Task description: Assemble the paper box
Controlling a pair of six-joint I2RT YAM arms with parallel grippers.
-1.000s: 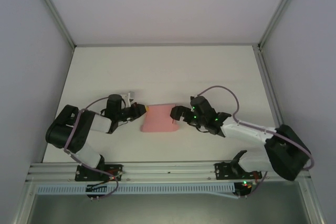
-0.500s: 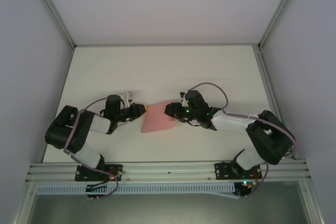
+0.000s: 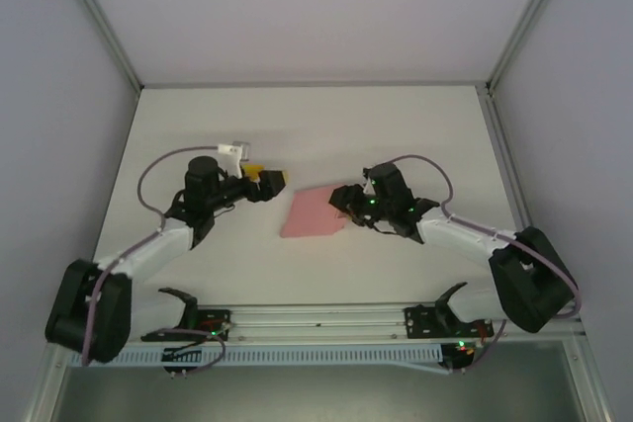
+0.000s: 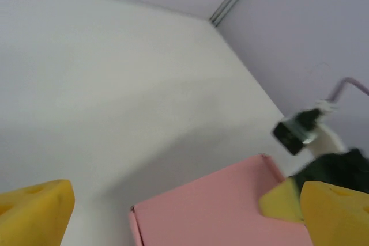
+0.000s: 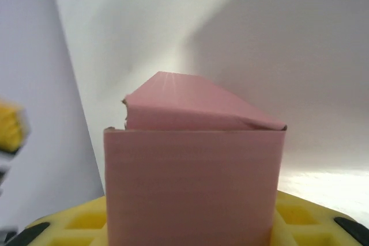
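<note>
Seemingly early: the paper box (image 3: 312, 212), central on the table (image 3: 297, 126), looks mostly flat, folding largely undone. The right gripper (image 3: 345, 199) pinches its 3 o'clock edge; the left gripper (image 3: 270, 181), spread, hangs apart at 10 o'clock.

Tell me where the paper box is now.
Top view: the paper box is near the middle of the table, right end held by the right gripper, left gripper apart to its left.

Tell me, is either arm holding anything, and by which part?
The right tool pinches the box by its end nearest that arm; the left tool is open and empty.
</note>
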